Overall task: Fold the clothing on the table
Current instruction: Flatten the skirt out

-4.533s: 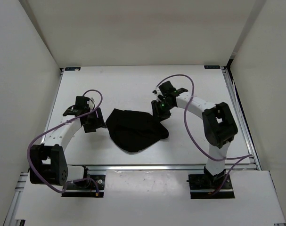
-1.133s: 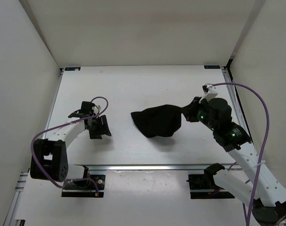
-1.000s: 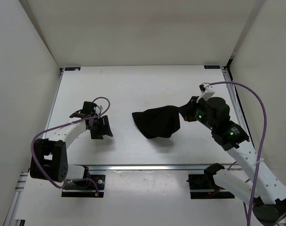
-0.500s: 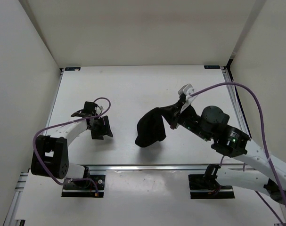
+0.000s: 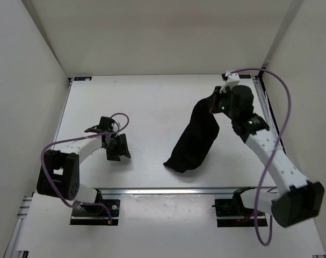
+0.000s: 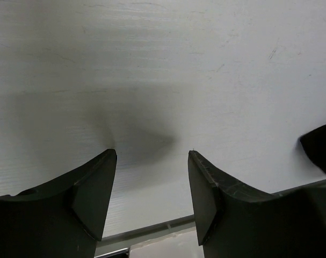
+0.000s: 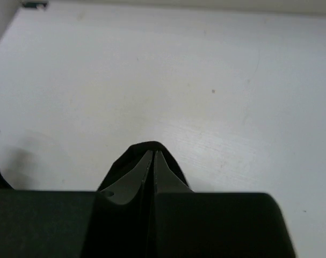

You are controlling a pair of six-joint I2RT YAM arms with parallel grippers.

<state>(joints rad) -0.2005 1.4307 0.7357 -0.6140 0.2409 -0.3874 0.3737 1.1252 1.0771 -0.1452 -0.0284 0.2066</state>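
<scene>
Left: I am holding the left gripper (image 5: 118, 146) low over the bare table (image 5: 146, 102), its fingers (image 6: 93, 188) spread wide and grasping nothing. Centre to right: the clothing (image 5: 197, 137) is hanging as a long black drape from the right gripper (image 5: 215, 103), whose fingers (image 7: 135, 180) are pinching its upper edge.

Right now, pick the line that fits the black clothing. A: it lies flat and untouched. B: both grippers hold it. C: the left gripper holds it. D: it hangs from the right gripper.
D: the clothing hangs stretched from the right gripper, which is shut on its upper end, while the left gripper stands open and empty over the table.
</scene>
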